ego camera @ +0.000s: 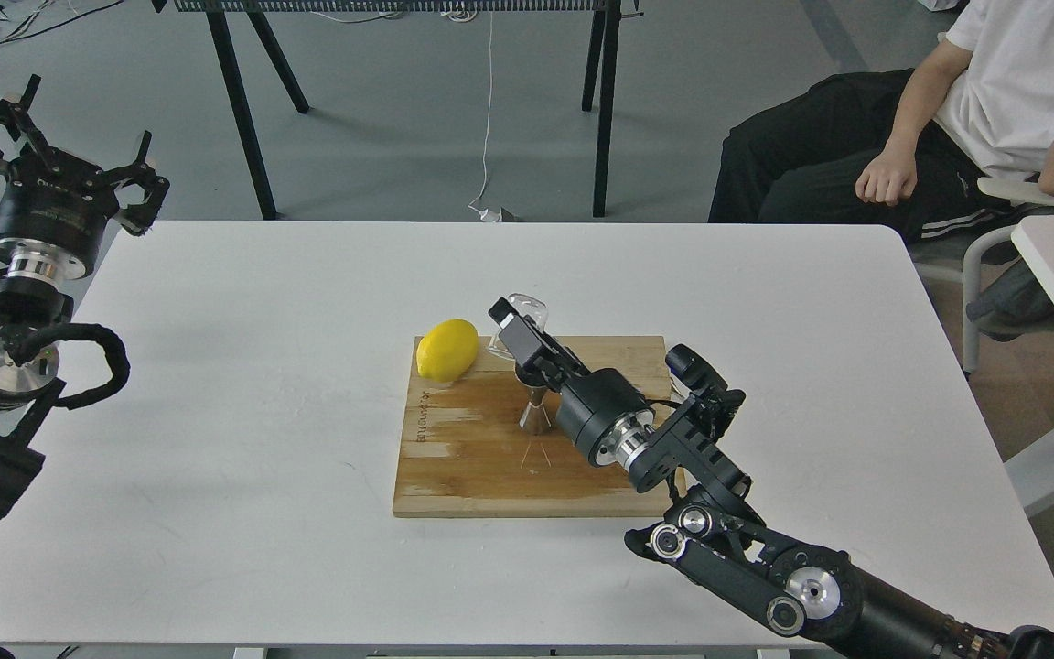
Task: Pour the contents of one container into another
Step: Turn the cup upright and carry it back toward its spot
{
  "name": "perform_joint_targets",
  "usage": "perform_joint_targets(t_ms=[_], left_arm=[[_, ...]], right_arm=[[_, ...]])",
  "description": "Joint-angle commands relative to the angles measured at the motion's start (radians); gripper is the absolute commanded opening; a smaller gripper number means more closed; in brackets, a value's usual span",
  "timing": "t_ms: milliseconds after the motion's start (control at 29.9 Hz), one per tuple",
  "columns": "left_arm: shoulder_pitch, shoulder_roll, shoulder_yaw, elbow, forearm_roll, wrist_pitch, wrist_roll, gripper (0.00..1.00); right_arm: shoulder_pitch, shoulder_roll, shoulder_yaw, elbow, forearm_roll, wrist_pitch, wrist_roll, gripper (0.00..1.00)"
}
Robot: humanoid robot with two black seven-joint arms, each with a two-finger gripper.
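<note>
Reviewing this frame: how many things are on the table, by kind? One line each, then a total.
Wooden board: 1
Lemon: 1
Clear cup, held in the right tool: 1
Steel jigger: 1
Total: 4

A yellow lemon (446, 350) lay on a wooden board (472, 458) atop the white table (262, 412); a seated person (948, 119) waited behind.
</note>
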Motion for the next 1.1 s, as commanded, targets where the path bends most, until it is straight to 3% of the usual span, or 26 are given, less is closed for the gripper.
perform_joint_targets(t_ms=[0, 134, 434, 634, 835, 1069], left_arm=[[0.000, -0.001, 0.000, 0.000, 0.000, 0.000, 0.000, 1.00], [0.000, -0.001, 0.000, 0.000, 0.000, 0.000, 0.000, 1.00], [0.000, -0.002, -0.001, 0.000, 0.000, 0.000, 0.000, 1.00], [0.000, -0.014, -0.001, 0.000, -0.002, 0.002, 0.000, 1.00], [0.000, -0.015, -0.003, 0.000, -0.002, 0.002, 0.000, 1.00], [-0.002, -0.014, -0.001, 0.000, -0.005, 0.000, 0.000, 1.00]], right_arm=[[-0.003, 0.000, 0.019, 0.001, 0.026, -0.003, -0.001, 0.32], [-0.006, -0.014, 0.065, 0.038, 0.164, 0.011, 0.001, 0.32], [0.048, -0.127, 0.200, 0.095, 0.776, 0.038, -0.010, 0.32], [0.014, -0.202, 0.346, 0.067, 1.161, 0.178, -0.030, 0.32], [-0.053, -0.242, 0.434, 0.024, 1.367, 0.210, -0.047, 0.32], [-0.178, -0.242, 0.611, -0.098, 1.658, 0.368, -0.148, 0.32]])
